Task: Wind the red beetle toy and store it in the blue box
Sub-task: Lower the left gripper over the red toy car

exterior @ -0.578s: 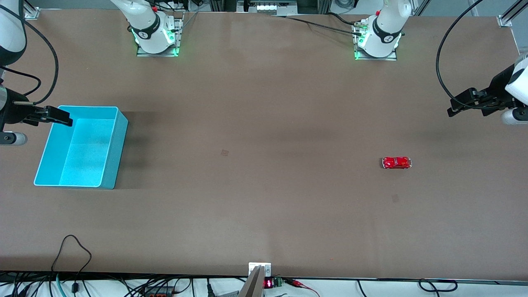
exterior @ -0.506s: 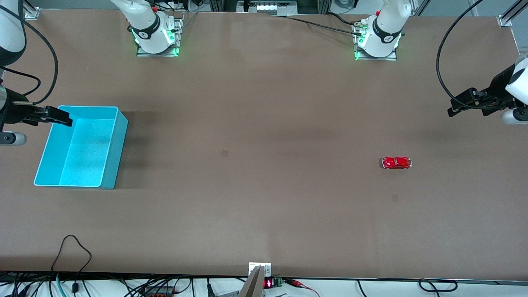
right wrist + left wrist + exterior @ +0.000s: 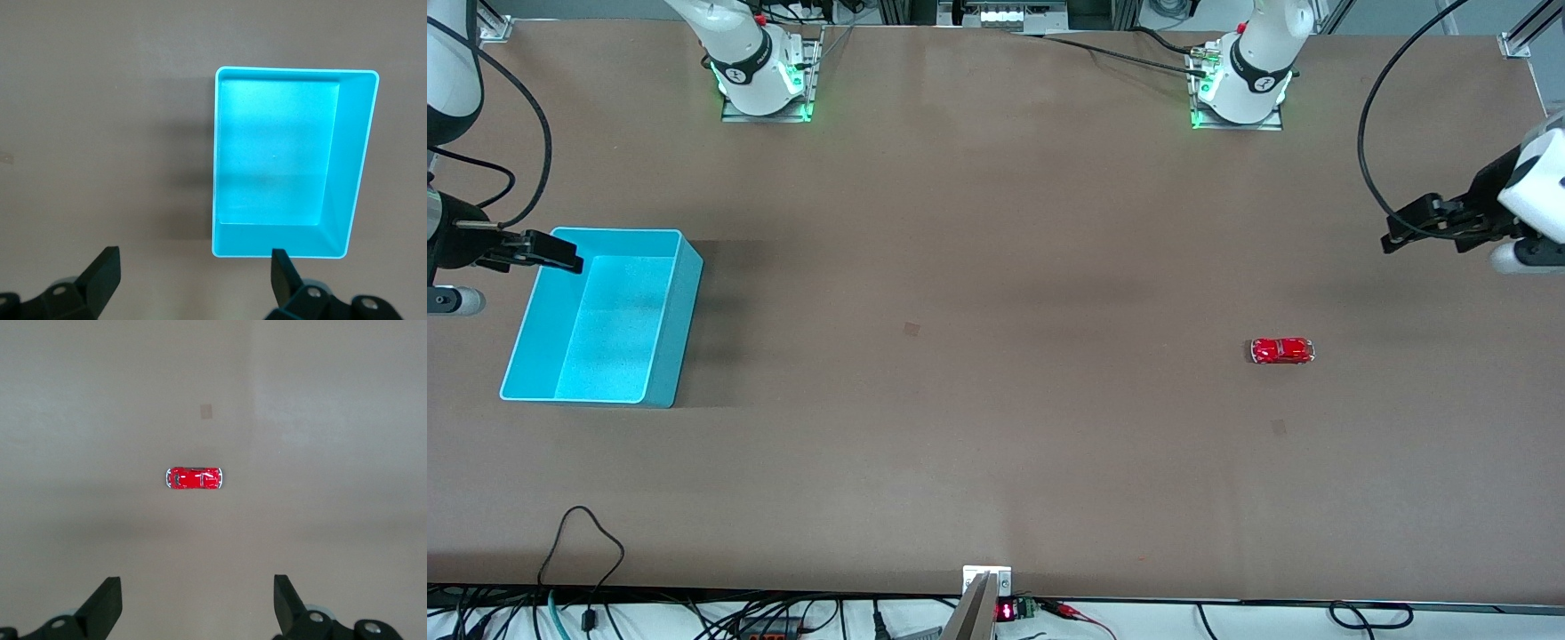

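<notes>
Lying on the desk (image 3: 996, 356) toward the left arm's end: beetle (image 3: 1282, 350), long axis along the desk's length, alone. Box (image 3: 600, 316) at the other end, right gripper (image 3: 560, 253) over its rim, left gripper (image 3: 1400, 233) raised, part cut off.

Left wrist: fingers (image 3: 107, 603) wide apart, beetle (image 3: 194, 478) crosswise.

Right wrist: fingers (image 3: 105, 270) spread, box (image 3: 353, 167) empty.

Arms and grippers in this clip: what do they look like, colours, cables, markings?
Both arms are glossy white with black joint bands; their bases glow green on metal plates. Looping black cables trail each arm. The left gripper and right gripper are matte black, with wedge-shaped fingers in the wrist views.
</notes>
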Tool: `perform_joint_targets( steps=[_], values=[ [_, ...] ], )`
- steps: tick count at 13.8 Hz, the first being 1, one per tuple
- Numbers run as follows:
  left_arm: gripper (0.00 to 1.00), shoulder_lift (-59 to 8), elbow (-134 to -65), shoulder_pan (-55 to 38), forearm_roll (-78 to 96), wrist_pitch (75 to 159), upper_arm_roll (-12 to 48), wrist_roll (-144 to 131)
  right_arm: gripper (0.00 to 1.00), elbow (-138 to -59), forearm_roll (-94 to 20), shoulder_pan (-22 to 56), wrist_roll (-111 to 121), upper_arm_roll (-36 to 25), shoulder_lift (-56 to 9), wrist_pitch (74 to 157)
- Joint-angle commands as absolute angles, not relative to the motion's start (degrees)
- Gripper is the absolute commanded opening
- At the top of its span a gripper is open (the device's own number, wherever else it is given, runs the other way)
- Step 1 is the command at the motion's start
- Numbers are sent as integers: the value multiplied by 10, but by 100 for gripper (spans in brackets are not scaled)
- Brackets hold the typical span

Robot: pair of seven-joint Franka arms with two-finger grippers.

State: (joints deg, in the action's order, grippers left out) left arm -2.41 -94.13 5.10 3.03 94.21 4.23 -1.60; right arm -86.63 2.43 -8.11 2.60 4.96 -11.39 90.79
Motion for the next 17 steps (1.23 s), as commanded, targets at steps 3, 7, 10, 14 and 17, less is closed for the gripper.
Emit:
perform_joint_targets(
  steps=[3, 7, 10, 14, 17],
  values=[
    [100, -103, -933, 42, 26, 940, 45, -8, 100, -868, 20, -86, 33, 54, -129, 910],
    [100, -175, -942, 42, 23, 987, 44, 173, 100, -861, 22, -83, 39, 54, -145, 907],
    [100, -177, -996, 47, 19, 1052, 44, 346, 100, -861, 22, -84, 38, 54, -153, 907],
    [100, -185, -1054, 47, -23, 1134, 44, 599, 100, -861, 22, -82, 38, 55, -157, 905],
    [100, -185, -1086, 41, -89, 1150, 58, 707, 100, -866, 22, -83, 38, 55, -163, 904]
  ],
)
